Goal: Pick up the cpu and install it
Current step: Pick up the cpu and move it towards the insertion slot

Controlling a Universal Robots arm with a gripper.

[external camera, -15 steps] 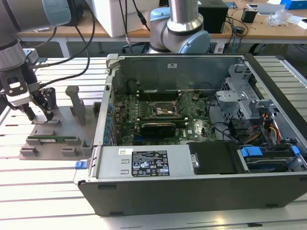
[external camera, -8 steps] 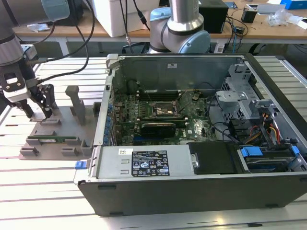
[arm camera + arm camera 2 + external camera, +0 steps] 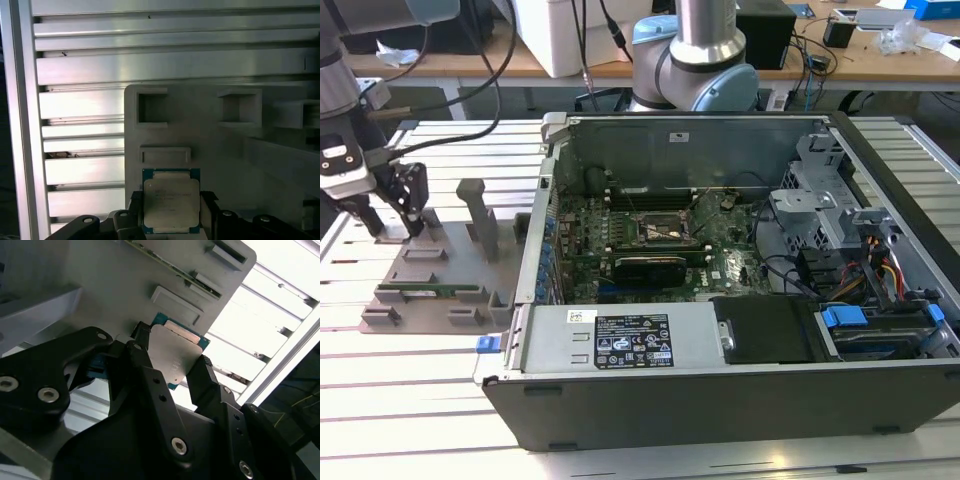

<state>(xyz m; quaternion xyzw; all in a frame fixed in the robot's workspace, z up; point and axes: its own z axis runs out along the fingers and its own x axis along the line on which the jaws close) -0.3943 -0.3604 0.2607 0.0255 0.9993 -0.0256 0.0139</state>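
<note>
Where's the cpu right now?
In both wrist views the cpu sits between the end effector's fingers at the grey tray, on the exterior view's left, outside the computer case.

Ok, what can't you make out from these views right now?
- The cpu underside, in both wrist views: covered by its own top, so whether it is seated on or lifted off the gray tray is unclear.
- One cpu corner, second wrist view: covered by a finger of the gripper.
- Motherboard socket, exterior view: too small to judge.
</note>
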